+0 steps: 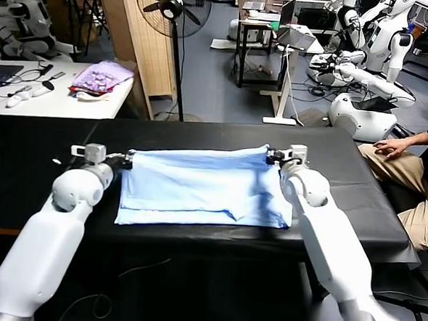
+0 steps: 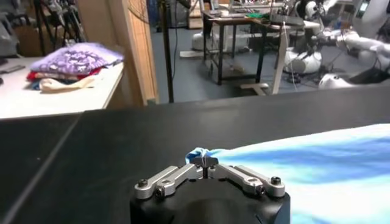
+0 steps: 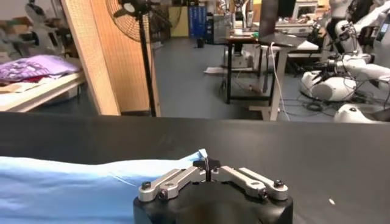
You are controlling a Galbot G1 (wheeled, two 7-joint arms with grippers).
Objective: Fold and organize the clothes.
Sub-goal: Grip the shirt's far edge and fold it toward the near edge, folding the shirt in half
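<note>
Apparently T-shirt [image 1: 205,185] covers black table [image 1: 39,164].

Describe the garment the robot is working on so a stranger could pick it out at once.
On the long black table directly before the robot lies a pale sky-blue T-shirt, its far edge held up. The left gripper and right gripper each pinch one far corner. Unlike the lavender cloth pile on the white table behind, it is plain and unprinted.

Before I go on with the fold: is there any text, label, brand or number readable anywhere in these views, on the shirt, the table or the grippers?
None readable.
T-shirt: plain pale blue, no print or tag showing.
Left gripper and right gripper, each shut on a far corner of the shirt: bare metal, no markings.
Black table: no signs.
Background equipment: nothing legible.
</note>
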